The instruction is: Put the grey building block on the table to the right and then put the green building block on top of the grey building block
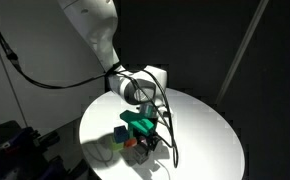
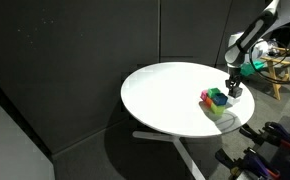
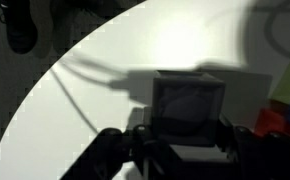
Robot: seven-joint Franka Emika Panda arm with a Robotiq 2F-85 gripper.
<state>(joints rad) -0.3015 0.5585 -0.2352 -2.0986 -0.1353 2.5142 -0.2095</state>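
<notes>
Grey building block (image 3: 188, 108) is showing centre-frame in the wrist view, over the round white table (image 2: 165, 95). Gripper (image 2: 231, 92) is hanging at the right of the tabletop in an exterior view. Fingers (image 3: 107, 150) are flanking the block's sides; pinching it, holding it above the table. Judging it light, rigid, smooth: taking opposite flat faces at mid-height is looking safest.

The surface (image 2: 160, 90) is plain white. The grey building block (image 3: 188, 105) looks pale grey, shadowed. The green building block (image 2: 217, 96) is bright green. 1 other block (image 1: 120, 132) is dark blue, and the curtain (image 2: 65, 60) black.
</notes>
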